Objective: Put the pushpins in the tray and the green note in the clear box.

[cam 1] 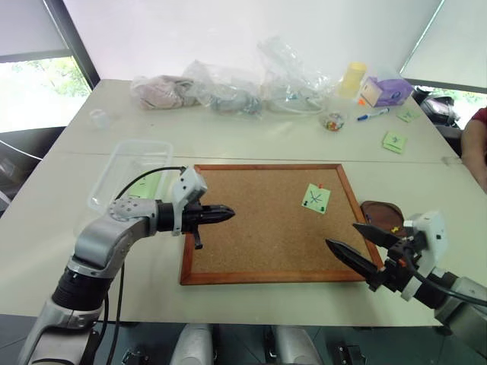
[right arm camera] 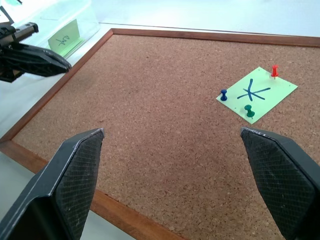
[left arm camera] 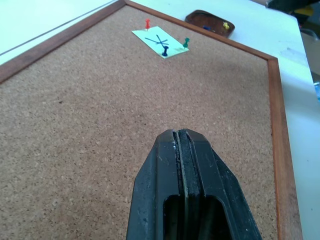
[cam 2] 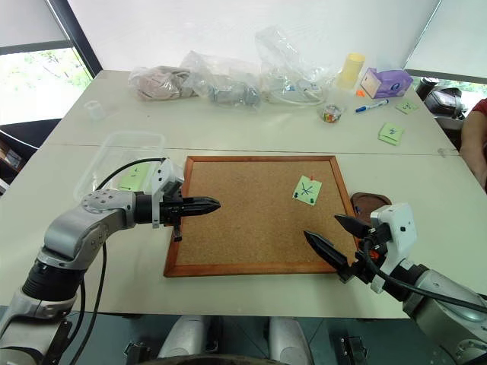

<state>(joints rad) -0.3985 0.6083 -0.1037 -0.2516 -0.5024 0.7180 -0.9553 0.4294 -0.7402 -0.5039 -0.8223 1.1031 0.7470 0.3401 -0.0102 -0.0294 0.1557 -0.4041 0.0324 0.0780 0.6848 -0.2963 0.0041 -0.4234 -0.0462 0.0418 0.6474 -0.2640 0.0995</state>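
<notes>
The green note [cam 1: 316, 198] with a blue X scribble lies on the cork board [cam 1: 251, 243], toward its far right. A red pushpin [right arm camera: 274, 70], a blue one [right arm camera: 223, 94] and a green one [right arm camera: 249, 111] stick in it. The dark brown tray [cam 1: 380, 214] sits just off the board's right edge, with a yellow pushpin [left arm camera: 226, 25] in it. The clear box [cam 1: 129, 171] stands left of the board with another green note [right arm camera: 65, 37] inside. My left gripper [cam 1: 224, 214] is shut and empty over the board's left part. My right gripper [cam 1: 342, 235] hangs open near the board's front right corner.
Clear plastic bags [cam 1: 228, 91] lie along the table's far side. Near them are a small glass bowl [cam 1: 333, 121], a yellow cup [cam 1: 352, 76], a purple box [cam 1: 388, 90], a marker [cam 1: 373, 115] and loose green notes [cam 1: 394, 141]. A person's sleeve [cam 1: 478, 144] shows at the right.
</notes>
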